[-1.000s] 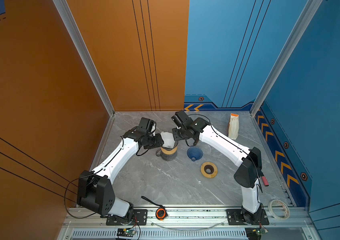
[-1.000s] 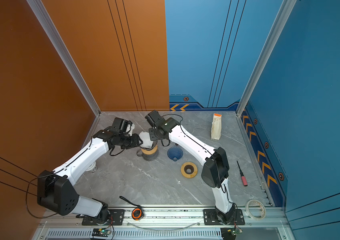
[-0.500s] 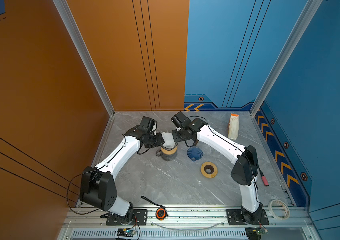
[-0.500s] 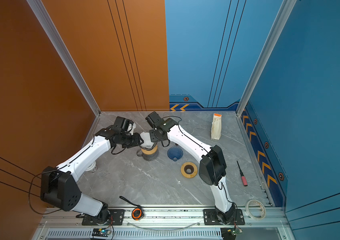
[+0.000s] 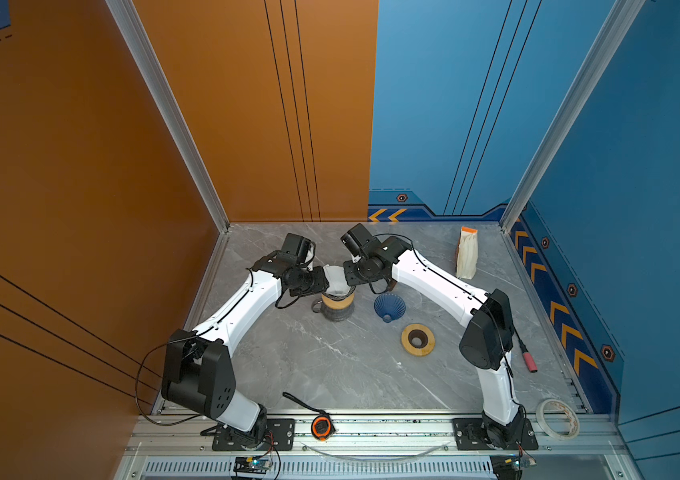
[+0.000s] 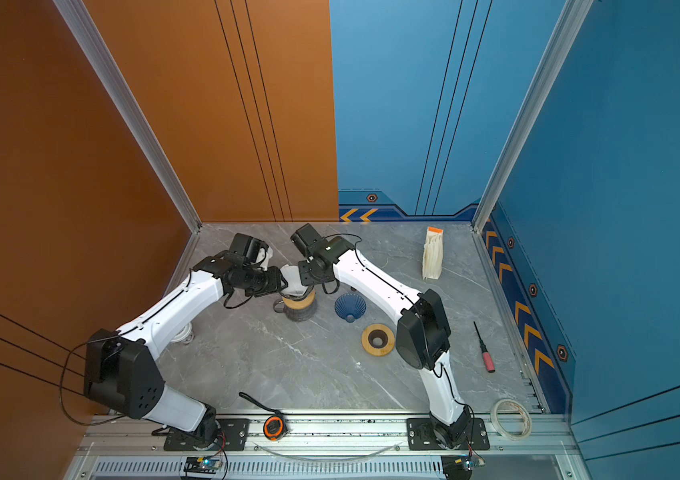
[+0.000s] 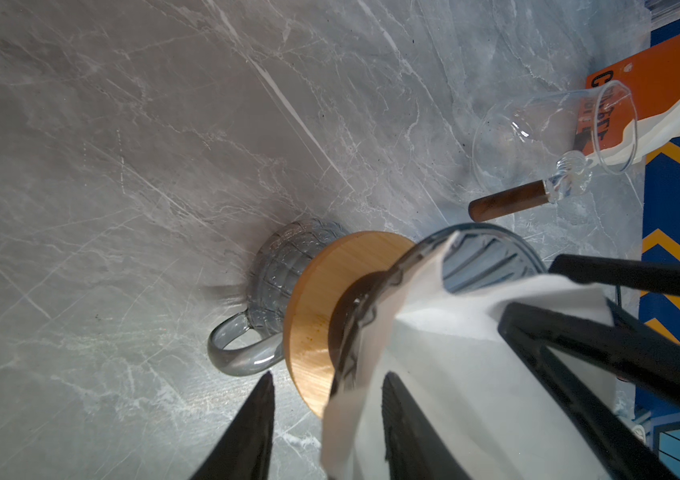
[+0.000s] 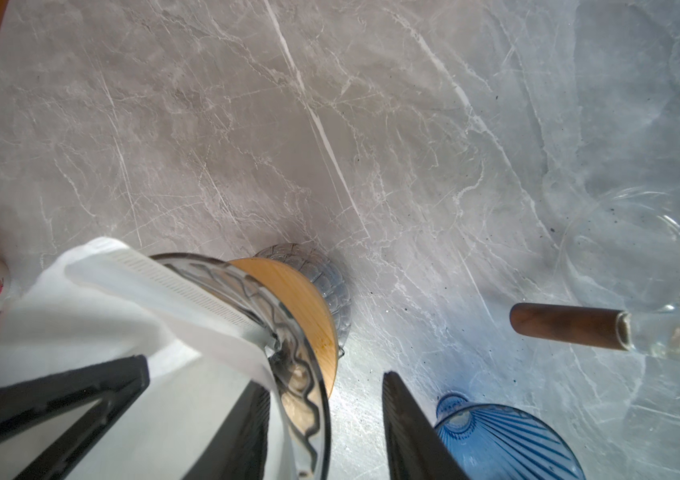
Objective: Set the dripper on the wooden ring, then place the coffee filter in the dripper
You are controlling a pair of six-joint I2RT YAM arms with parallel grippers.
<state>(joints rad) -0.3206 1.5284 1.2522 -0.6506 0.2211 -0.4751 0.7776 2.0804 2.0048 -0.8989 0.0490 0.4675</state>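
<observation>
while partly in dripper [image 7: 490, 257], filter [image 7: 454, 353] protruding

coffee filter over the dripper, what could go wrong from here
1. The coffee filter sits crooked, one flap sticking past the dripper rim; released now, it may spring out or seat lopsided.
2. Fingers of the left gripper and right gripper both straddle the paper; pulling apart could tear it.
3. The dripper rests on a wooden ring atop a mug; a sideways nudge might topple the stack.
</observation>
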